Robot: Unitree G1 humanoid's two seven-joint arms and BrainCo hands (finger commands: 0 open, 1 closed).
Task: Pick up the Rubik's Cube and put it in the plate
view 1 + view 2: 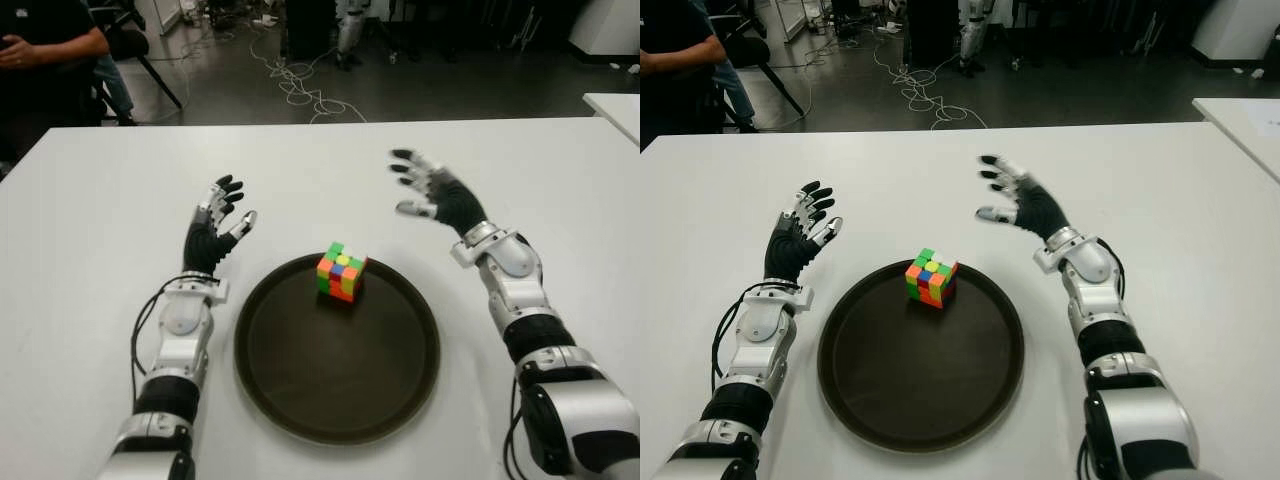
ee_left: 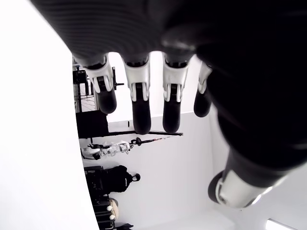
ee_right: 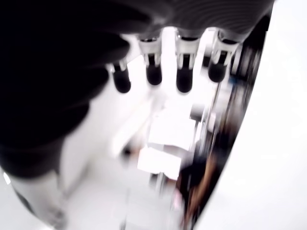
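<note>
Rubik's Cube (image 1: 341, 272) sat inside the plate (image 1: 300, 385), on the far part of its dark floor, close to the far rim, resting flat on one face. Cube was scrambled: top face showed green, yellow and orange stickers; the two near faces mixed orange, red, blue, green and yellow. One vertical edge pointed toward me. Plate was round, dark brown, with a raised rim, on the white worktop (image 1: 90, 220).

My right hand (image 1: 440, 195) was raised beyond and to the right of the cube, well apart from it, palm turned inward. Its fingers (image 3: 184, 79) were spread and extended, holding nothing; the right wrist view showed four straight fingertips with open space past them.

My left hand (image 1: 215, 228) showed to the left of the plate, just outside its rim, cube off to the right of its fingers (image 2: 141, 115). Those were also straight and relaxed, empty, thumb set apart.

A seated person (image 1: 45, 45) was at the far left corner, behind the worktop. Cables (image 1: 300, 85) lay on the floor beyond.
</note>
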